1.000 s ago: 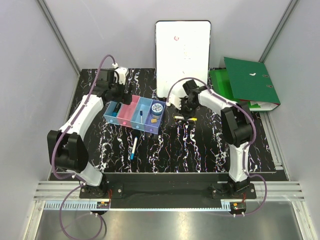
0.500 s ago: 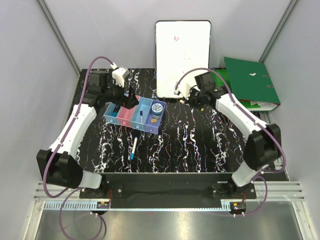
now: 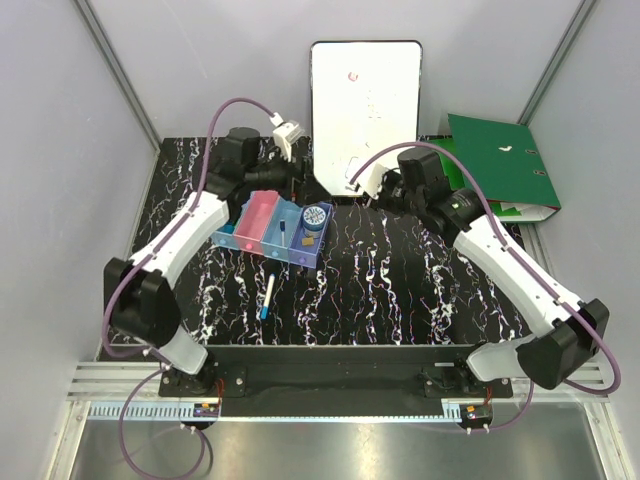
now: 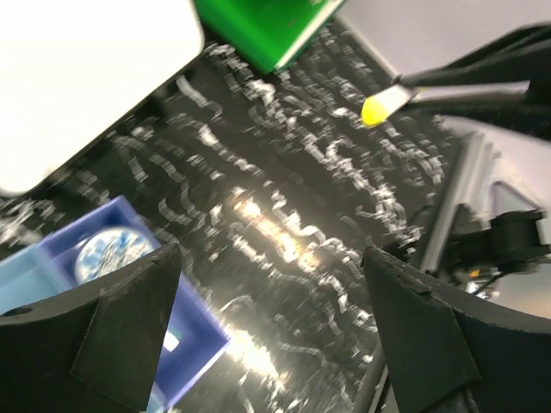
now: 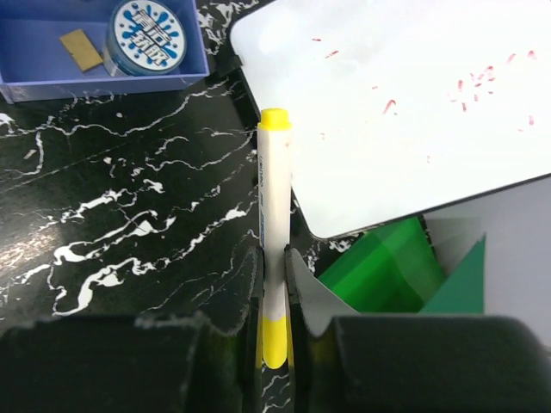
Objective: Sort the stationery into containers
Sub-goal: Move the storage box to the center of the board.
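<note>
My right gripper is shut on a slim white pen with yellow ends, held above the table by the white board's corner. In the top view that gripper is right of the containers, a row of joined bins. The purple-blue bin holds a round blue tub and a tan block. A white pen with a blue end lies on the table in front of the bins. My left gripper hovers open behind the bins. Its wrist view shows the yellow pen tip.
A large white board stands at the back centre, with a green binder to its right. The table is black marble-patterned. The left arm covers the leftmost bin.
My left gripper swung from over the left bins to the right and up. My right gripper lifted the yellow-ended pen off the table and drew back.
</note>
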You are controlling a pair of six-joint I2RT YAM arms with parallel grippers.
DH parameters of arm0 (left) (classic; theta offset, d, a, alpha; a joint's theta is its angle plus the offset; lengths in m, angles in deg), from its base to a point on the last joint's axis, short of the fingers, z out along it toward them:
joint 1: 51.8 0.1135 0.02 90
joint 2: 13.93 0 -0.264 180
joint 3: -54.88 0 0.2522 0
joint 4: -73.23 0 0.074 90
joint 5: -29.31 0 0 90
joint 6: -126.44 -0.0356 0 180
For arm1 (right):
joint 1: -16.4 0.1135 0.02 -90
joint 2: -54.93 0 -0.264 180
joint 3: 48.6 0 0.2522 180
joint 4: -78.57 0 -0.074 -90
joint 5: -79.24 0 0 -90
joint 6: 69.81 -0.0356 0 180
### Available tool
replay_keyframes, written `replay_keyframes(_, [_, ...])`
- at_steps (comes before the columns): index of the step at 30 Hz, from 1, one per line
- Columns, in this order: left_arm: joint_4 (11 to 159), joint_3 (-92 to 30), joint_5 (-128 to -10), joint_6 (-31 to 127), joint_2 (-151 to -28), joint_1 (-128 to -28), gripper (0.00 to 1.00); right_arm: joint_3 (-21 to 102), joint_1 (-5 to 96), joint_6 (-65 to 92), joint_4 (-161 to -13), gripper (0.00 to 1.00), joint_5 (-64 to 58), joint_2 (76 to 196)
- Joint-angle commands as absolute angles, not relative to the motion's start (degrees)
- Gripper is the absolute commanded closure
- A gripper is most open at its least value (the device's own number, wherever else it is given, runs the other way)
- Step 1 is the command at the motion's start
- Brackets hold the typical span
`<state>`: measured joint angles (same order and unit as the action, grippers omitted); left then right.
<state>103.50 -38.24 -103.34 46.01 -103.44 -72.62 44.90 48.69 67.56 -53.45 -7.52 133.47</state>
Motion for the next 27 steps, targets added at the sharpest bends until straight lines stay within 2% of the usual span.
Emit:
replay_keyframes(1, [91.4,-42.3,-112.0,53.2,-106.7,-74.0,0.10,44.1,50.8,68.8,-55.2,1.00,-13.4,130.8])
replay_keyframes(8, [85.3,-43.6,-112.2,58.6,-109.6,-74.3,0.11,44.2,52.7,66.8,-55.2,1.00,-17.3,129.7])
replay_keyframes(13, [86.8,-41.2,-105.9,53.1,-105.9,-73.7,0.11,44.1,52.8,63.6,-55.1,1.00,-18.8,129.8])
replay_keyframes(21, [91.3,-37.6,-105.0,49.3,-102.7,-72.6,0.11,45.0,53.0,60.2,-55.2,1.00,-19.1,131.4])
replay_keyframes(27, [86.0,-33.5,-101.8,55.8,-101.4,-72.8,0.12,45.3,53.0,55.2,-56.3,1.00,-20.9,131.3])
